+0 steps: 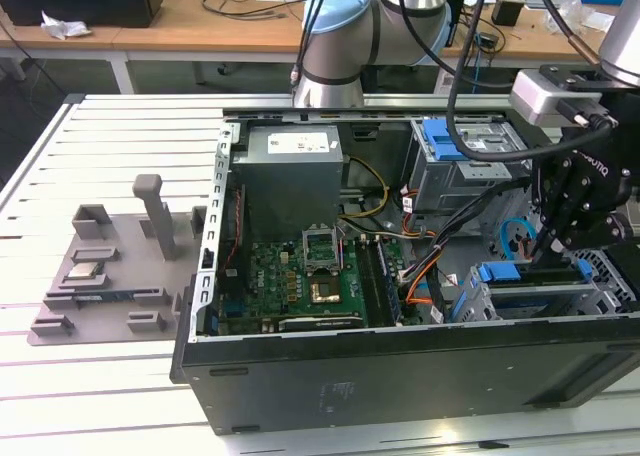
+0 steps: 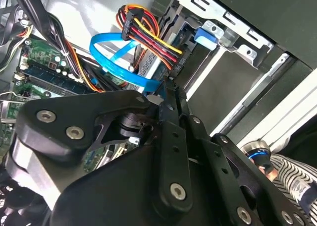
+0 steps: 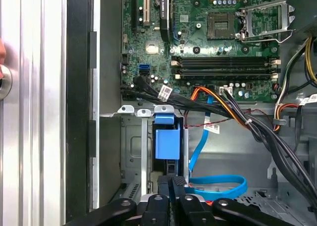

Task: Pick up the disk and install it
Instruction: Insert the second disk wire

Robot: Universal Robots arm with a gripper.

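- The gripper (image 1: pixel 548 244) hangs over the drive cage (image 1: pixel 500 301) at the exterior view's right end of the open case (image 1: pixel 400 376).
- Its fingers (image 3: pixel 174 184) are pressed together with no gap between them; in both wrist views the tips come down on the rear edge of the disk.
- The disk (image 3: pixel 167 141) sits in the cage slot, blue carrier showing; in the exterior view its blue edge (image 1: pixel 520 273) runs along the cage top, just under the gripper.
- Whether the fingers actually pinch the carrier or only touch it, I cannot tell.
- A blue flat cable (image 3: pixel 218 184) loops just beside the cage; red, yellow and black wires (image 2: pixel 148 32) run to a plug near the slot.
- The motherboard (image 1: pixel 290 276) lies in the case's middle, with the power supply (image 1: pixel 290 171) behind it.
- A second blue carrier (image 1: pixel 445 141) sits in the upper bay.
- A grey fixture (image 1: pixel 110 276) stands on the table, right beside the case.
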